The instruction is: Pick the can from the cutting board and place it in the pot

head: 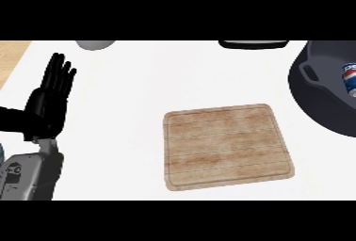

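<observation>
already the can (351, 79) is lying in the pot (321, 94), far right of my left hand (50, 96), which is resting with fingers straight, holding nothing; judging it light, rigid, slick, best gripped round its middle.

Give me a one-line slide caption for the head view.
Can lies in the dark pot, wooden cutting board bare, left hand resting open at the left.
</observation>
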